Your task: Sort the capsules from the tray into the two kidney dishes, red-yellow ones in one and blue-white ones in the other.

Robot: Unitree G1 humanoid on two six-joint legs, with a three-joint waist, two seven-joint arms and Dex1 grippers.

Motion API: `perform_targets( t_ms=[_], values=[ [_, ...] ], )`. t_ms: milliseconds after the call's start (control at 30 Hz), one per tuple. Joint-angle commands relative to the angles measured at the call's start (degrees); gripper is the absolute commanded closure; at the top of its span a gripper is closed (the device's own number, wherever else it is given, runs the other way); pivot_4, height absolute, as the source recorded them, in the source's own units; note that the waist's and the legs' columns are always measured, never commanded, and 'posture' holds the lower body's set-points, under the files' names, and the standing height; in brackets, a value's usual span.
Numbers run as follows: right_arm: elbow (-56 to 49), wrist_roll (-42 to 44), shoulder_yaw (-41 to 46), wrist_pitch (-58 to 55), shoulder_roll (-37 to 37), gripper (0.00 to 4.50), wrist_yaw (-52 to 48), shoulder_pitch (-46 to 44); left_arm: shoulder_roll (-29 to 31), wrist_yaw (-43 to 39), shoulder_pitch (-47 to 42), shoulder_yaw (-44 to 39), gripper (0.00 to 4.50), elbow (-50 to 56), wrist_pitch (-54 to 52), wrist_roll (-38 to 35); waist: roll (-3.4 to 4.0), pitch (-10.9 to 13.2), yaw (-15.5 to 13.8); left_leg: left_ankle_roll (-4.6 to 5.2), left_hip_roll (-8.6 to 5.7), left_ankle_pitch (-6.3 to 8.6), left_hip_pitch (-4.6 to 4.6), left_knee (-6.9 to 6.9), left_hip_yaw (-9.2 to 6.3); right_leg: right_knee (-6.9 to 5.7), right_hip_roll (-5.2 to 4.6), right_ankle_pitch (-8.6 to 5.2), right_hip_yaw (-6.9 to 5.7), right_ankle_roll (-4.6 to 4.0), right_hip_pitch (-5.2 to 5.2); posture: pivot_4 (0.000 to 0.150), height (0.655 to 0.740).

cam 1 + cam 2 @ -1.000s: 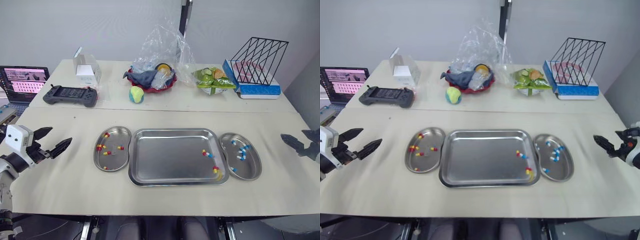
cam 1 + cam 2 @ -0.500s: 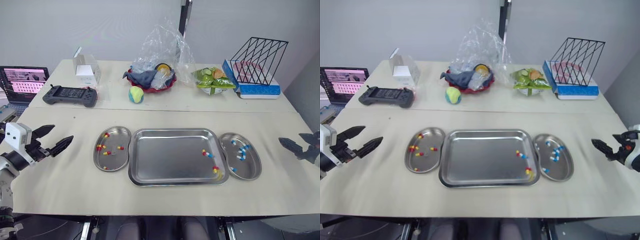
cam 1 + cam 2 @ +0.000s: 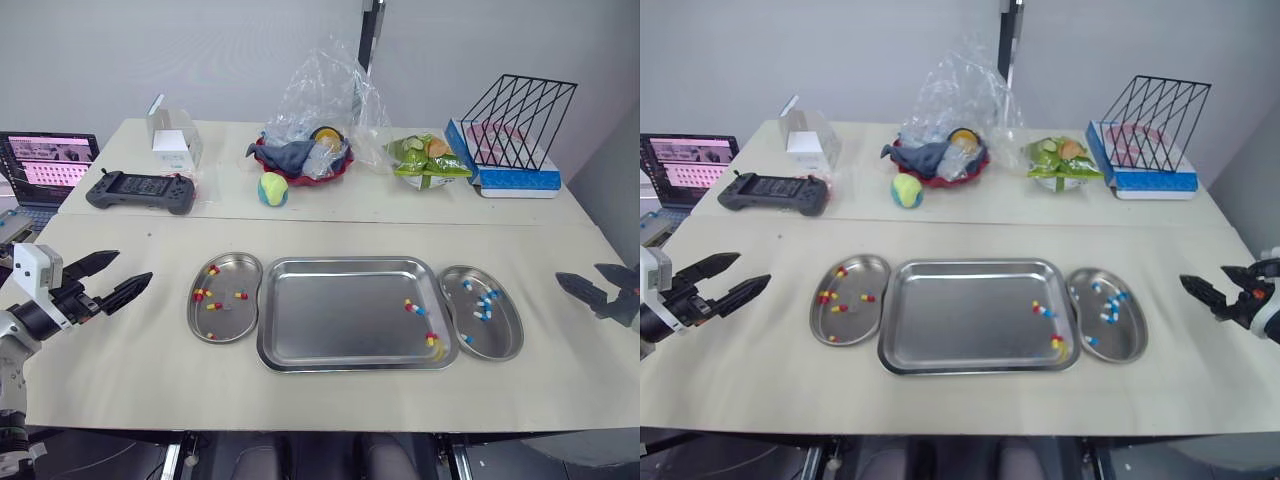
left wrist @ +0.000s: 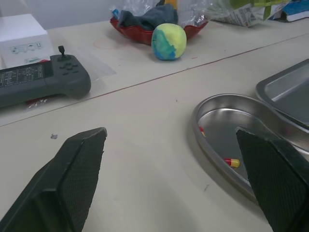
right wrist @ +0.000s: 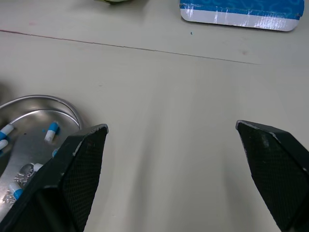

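Looking down from the head, the tray (image 3: 340, 310) is seen at the middle of the table (image 3: 330, 215), with a few capsules (image 3: 433, 341) lying by its right edge. The left kidney dish (image 3: 249, 266) is set just beside it and holds red-yellow capsules (image 3: 199, 294). The right kidney dish (image 3: 512, 339) holds blue-white capsules (image 3: 484, 303). The left gripper (image 3: 134, 266) is held above the table well left of the dishes, fingers spread and empty. The right gripper (image 3: 579, 273) is held well right of them, likewise spread and empty.

From the left wrist, its two fingers (image 4: 79, 169) are shown wide apart. Between them the left kidney dish is seen with red-yellow capsules inside. A ball (image 4: 169, 41) and a game controller (image 4: 43, 82) are seen beyond.

From the right wrist, its fingers (image 5: 275, 164) are shown wide apart over bare table. The right kidney dish is seen beside one finger, and a blue box (image 5: 241, 9) lies far off.
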State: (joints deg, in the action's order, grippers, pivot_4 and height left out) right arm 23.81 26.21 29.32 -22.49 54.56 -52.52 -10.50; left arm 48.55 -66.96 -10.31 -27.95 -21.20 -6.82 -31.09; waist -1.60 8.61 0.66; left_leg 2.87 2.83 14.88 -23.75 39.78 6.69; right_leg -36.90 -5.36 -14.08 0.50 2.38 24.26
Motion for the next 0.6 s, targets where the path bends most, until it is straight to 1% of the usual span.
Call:
perform_targets(
  t_ms=[33,100,200,267,367,467,600],
  values=[
    [-8.4,3.1,1.2,-4.3,1.3,0.02,-1.4,0.7,2.9,-5.4,-1.9,0.1,0.0,1.3,-2.3,-2.6,0.0,0.0,0.1,0.0,0.0,0.0,0.0,0.0,0.0,0.0,0.0,0.0,0.01,0.0,0.01,0.15,0.7204],
    [-11.8,4.4,1.2,-7.9,1.8,0.02,-1.7,1.1,3.3,-7.2,-2.2,0.2,0.0,1.6,-3.5,-3.1,0.03,0.0,0.1,0.0,-0.01,0.0,0.01,0.0,0.0,0.0,-0.01,0.0,0.02,0.0,0.0,0.15,0.7204],
    [-23.0,8.2,-0.6,-15.4,3.8,0.02,-4.5,3.0,3.8,-10.7,-1.3,0.6,0.0,3.6,-5.7,-4.4,0.03,0.0,0.2,0.0,0.01,0.0,0.01,-0.02,-0.01,-0.02,0.0,0.0,0.02,0.0,0.02,0.15,0.7204],
    [-28.6,10.6,-1.2,-19.0,4.2,0.02,-4.9,3.5,3.8,-12.2,-0.1,0.8,0.0,5.2,-6.6,-4.8,0.03,0.0,0.2,0.0,0.03,0.0,0.01,-0.02,-0.02,-0.04,0.02,-0.01,0.02,-0.01,0.03,0.15,0.7204],
    [-37.1,12.6,-4.4,-23.2,4.9,0.02,-4.9,4.1,3.8,-14.2,2.2,1.2,0.0,9.8,-9.1,-6.0,0.02,0.0,0.1,0.01,0.03,0.01,0.0,-0.01,-0.05,-0.01,0.0,-0.01,0.01,-0.01,0.02,0.15,0.7204],
    [-42.1,12.8,-7.3,-25.0,5.1,0.02,-4.5,4.6,4.1,-15.2,3.7,1.5,0.0,13.3,-10.9,-7.0,0.01,0.0,-0.2,0.01,0.04,0.01,-0.01,0.01,-0.08,0.01,-0.02,-0.01,-0.01,-0.02,0.02,0.15,0.7204],
    [-44.5,13.9,-8.2,-26.0,4.2,0.02,-4.2,3.8,4.4,-15.4,4.1,1.5,0.0,15.7,-12.0,-7.2,0.01,0.0,-0.6,0.03,-0.01,0.02,-0.02,0.04,-0.09,0.02,-0.07,-0.01,-0.01,-0.01,0.01,0.15,0.7204]
  ],
)
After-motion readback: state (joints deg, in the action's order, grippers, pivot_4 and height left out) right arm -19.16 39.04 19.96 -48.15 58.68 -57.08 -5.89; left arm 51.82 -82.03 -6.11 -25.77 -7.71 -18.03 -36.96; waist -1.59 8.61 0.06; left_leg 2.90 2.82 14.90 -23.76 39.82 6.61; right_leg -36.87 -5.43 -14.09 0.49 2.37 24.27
